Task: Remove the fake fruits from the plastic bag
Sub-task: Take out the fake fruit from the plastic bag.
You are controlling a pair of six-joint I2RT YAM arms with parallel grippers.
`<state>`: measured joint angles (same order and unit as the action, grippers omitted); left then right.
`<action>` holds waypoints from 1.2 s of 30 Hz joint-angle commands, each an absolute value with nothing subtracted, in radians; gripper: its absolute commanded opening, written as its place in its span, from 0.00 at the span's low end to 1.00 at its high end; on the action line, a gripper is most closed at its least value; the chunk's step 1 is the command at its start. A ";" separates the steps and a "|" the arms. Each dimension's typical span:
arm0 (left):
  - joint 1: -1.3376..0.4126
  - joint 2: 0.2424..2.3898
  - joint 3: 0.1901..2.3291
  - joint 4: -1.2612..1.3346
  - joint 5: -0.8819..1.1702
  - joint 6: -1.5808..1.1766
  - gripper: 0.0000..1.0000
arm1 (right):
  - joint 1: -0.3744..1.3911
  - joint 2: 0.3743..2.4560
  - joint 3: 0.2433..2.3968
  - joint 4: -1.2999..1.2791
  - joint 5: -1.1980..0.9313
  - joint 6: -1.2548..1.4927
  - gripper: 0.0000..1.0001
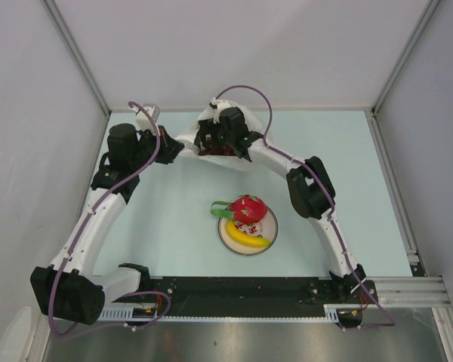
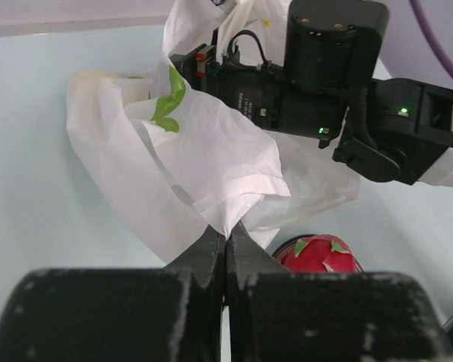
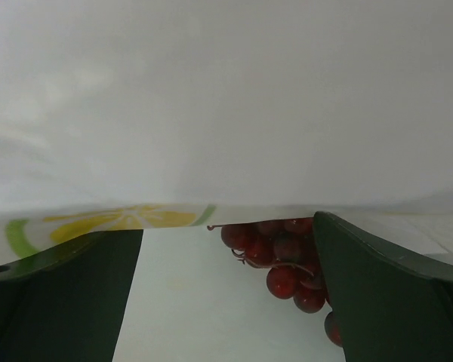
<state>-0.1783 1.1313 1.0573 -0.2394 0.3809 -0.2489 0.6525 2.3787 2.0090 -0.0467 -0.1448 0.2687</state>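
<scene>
The plastic bag [image 1: 187,140] lies at the back of the table, white and crinkly. My left gripper [image 2: 226,237] is shut on a pinched fold of the plastic bag [image 2: 211,158] and holds it up. My right gripper [image 3: 226,302] is inside the bag's mouth, jaws wide open, with the film [image 3: 226,113] draped over it. A bunch of dark red grapes [image 3: 275,256] lies inside the bag against the inner side of its right finger [image 3: 392,294], not gripped. On the plate [image 1: 223,235] rest a red fruit with green leaves [image 1: 249,207] and a yellow banana [image 1: 248,237].
The right arm's wrist [image 2: 325,68] crosses close in front of the left wrist camera, above the bag. Grey walls close in the table on the left, back and right. A black rail [image 1: 234,290] with both arm bases runs along the near edge.
</scene>
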 commanded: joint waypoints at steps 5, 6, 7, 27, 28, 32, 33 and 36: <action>-0.164 1.082 1.071 -0.385 0.500 -0.160 0.00 | 0.660 2.421 2.046 0.040 -0.187 0.396 1.00; -0.164 1.078 1.056 -0.387 0.494 -0.149 0.00 | 0.661 2.427 2.046 0.055 -0.196 0.422 1.00; -0.164 1.072 1.019 -0.380 0.488 -0.135 0.00 | 0.664 2.442 2.048 0.066 -0.222 0.434 1.00; -0.163 0.960 0.908 -0.446 0.468 -0.040 0.00 | 0.726 2.732 2.367 0.117 -0.012 0.505 0.85; -0.164 0.965 0.911 -0.439 0.460 -0.038 0.00 | 0.726 2.727 2.358 0.114 -0.012 0.500 0.79; -0.158 0.983 0.907 -0.413 0.430 -0.051 0.00 | 0.716 2.680 2.295 0.115 -0.063 0.465 0.55; -0.155 0.983 0.902 -0.405 0.425 -0.054 0.00 | 0.712 2.662 2.277 0.115 -0.099 0.460 0.53; -0.135 0.991 0.878 -0.359 0.408 -0.080 0.00 | 0.689 2.573 2.195 0.110 -0.193 0.446 0.43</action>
